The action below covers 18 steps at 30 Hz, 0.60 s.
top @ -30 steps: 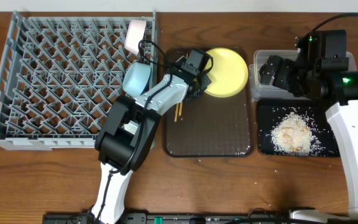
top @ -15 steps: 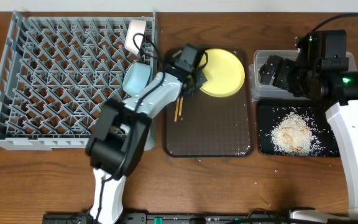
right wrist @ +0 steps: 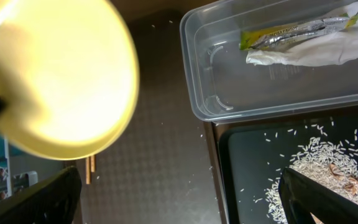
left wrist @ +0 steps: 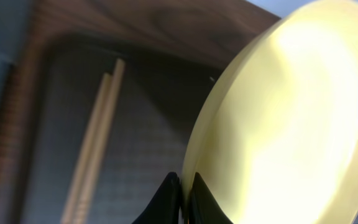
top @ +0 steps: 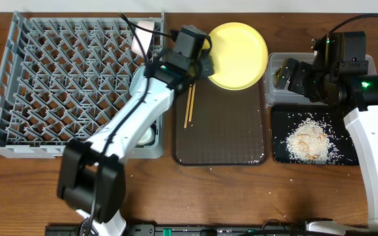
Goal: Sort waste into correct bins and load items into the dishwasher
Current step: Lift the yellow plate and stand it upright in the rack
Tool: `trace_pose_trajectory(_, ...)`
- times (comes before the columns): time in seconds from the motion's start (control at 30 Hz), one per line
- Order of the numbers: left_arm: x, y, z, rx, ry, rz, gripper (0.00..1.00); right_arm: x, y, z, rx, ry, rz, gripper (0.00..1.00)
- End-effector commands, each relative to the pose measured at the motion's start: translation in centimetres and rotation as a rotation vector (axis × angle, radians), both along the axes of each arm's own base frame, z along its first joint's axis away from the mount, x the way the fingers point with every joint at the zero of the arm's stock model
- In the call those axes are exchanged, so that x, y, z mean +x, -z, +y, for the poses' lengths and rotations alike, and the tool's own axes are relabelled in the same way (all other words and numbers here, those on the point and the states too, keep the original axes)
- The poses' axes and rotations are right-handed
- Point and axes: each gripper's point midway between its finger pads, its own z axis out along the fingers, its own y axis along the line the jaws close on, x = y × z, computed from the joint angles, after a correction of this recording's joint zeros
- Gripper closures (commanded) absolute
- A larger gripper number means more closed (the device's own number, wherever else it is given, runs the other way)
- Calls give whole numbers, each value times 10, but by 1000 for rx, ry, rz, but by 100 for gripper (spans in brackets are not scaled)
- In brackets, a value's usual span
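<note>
Yellow plate [top: 238, 46] now lifted off brown tray [top: 222, 137], clamped in left gripper [left wrist: 183, 193]

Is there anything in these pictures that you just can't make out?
Overhead: the right arm covers most of the clear tub; its contents are hidden there.
Left wrist: the chopsticks are blurred, and the bottom edge cuts them off.
Right wrist: the black tray with rice runs off the frame's bottom edge.

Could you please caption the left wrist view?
Left end effector grips the round yellow plate by its rim above thin wooden chopsticks.
</note>
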Motion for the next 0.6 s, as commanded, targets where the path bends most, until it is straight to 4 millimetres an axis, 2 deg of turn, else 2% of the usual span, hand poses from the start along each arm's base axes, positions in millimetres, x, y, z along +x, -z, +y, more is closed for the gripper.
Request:
trace_pose_trajectory(0.0,5,-48,51,151,-31,-147,93,0,-1,1,-6,-6,-3,1)
trace_pose_trajectory(0.17,3,-100,116,356,-72,-289,93,0,-1,1,-6,-6,-3,1)
trace_pose_trajectory(0.27,4,-120,151,510,-86,-342,93,0,-1,1,-6,-6,-3,1)
trace_pose_trajectory(0.37,6,-125,187,668,-113,-341,93,0,-1,1,-6,-6,-3,1)
trace_pose_trajectory(0.43,8,-122,207,750,-111,-319,93,0,-1,1,-6,-6,-3,1)
trace_pose_trajectory(0.57,15,-119,246,835,-176,-286,93,0,-1,1,-6,-6,-3,1)
